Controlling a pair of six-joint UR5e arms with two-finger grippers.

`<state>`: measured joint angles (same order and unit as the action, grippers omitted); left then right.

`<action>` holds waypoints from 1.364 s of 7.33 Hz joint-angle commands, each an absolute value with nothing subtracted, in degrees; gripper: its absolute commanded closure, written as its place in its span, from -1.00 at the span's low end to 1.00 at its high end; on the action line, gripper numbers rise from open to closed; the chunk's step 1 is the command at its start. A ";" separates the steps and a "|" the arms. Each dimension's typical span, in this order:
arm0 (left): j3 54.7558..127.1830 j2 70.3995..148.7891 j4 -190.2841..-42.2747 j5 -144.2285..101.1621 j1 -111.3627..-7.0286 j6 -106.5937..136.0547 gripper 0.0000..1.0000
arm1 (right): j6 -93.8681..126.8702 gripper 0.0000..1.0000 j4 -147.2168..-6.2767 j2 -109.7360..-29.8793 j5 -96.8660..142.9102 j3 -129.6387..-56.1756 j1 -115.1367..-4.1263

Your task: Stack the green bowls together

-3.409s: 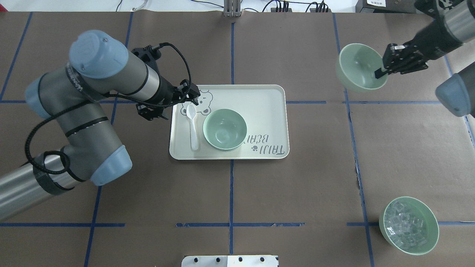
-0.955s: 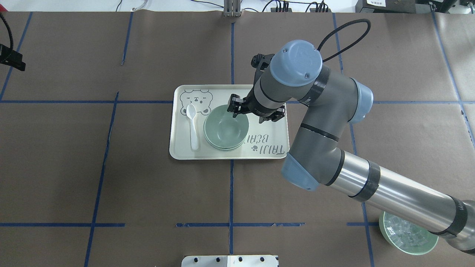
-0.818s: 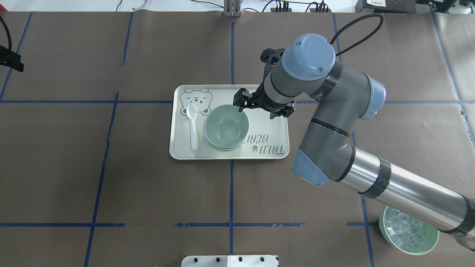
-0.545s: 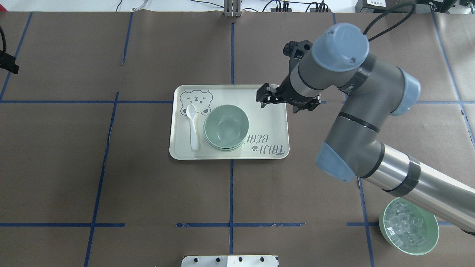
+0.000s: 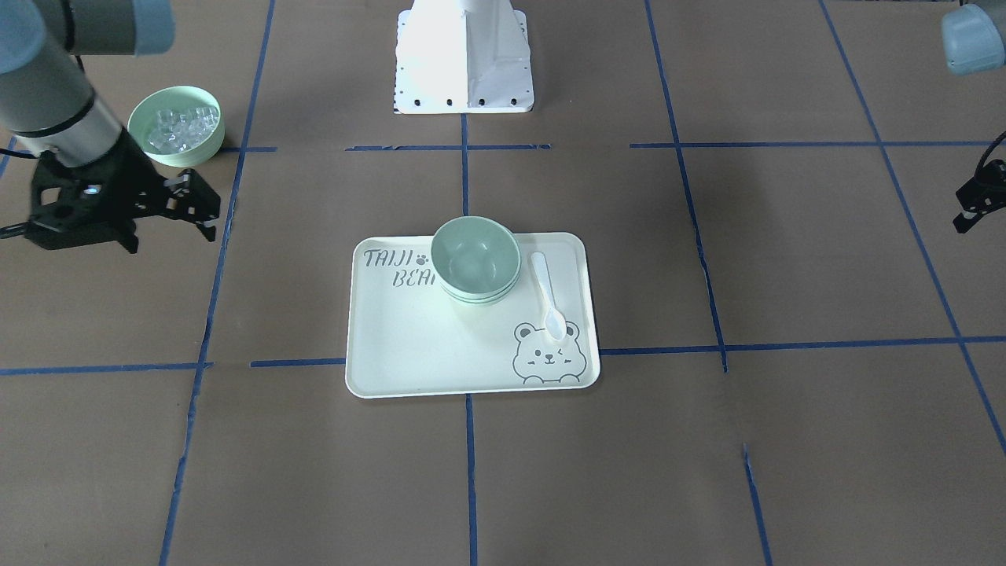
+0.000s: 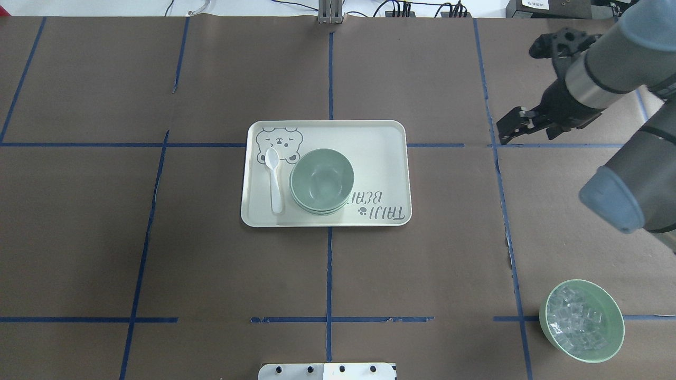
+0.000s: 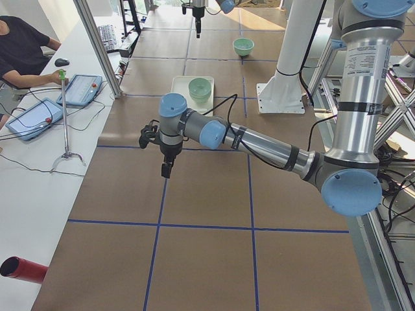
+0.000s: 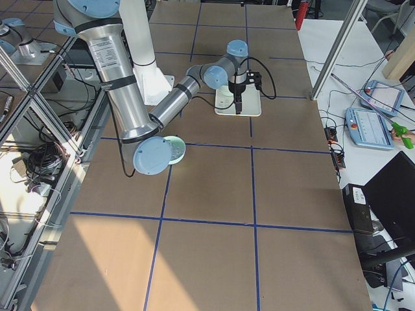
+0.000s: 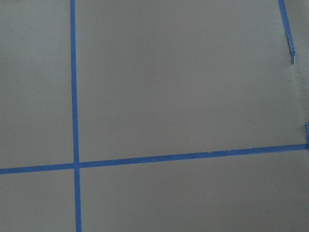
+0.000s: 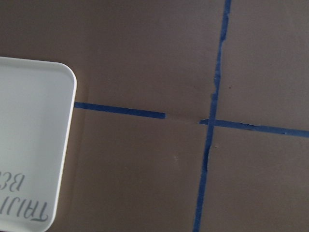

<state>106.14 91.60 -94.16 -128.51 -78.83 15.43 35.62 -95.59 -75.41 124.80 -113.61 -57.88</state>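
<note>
You have the green bowls (image 5: pixel 475 259) nested in one stack on the robot-side half of the tray (image 5: pixel 409 346). The white spoon (image 5: pixel 548 299) lies just beside them, its scoop end on the bear print (image 5: pixel 548 360). Your right gripper (image 5: pixel 209 218) hangs empty, fingers parted, over the table (image 5: pixel 707 440) near the bowl of clear cubes (image 5: pixel 182 157), and the left gripper (image 5: pixel 973 203) pokes in at the opposite edge, well apart from the tray.
</note>
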 commanded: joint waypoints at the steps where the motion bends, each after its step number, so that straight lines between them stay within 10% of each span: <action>1: 104.69 88.35 -94.13 -129.37 -82.60 8.03 -1.00 | 13.11 -1.00 -95.80 -84.08 130.76 -110.94 -70.43; 5: 97.84 86.40 -93.95 -130.51 -87.27 -1.40 -1.00 | -14.73 -1.00 -95.71 -90.26 135.18 -95.75 -87.59; 10: 97.56 83.06 -93.61 -132.36 -87.89 -2.11 -1.00 | -11.44 -1.00 -95.01 -91.23 135.17 -93.43 -89.12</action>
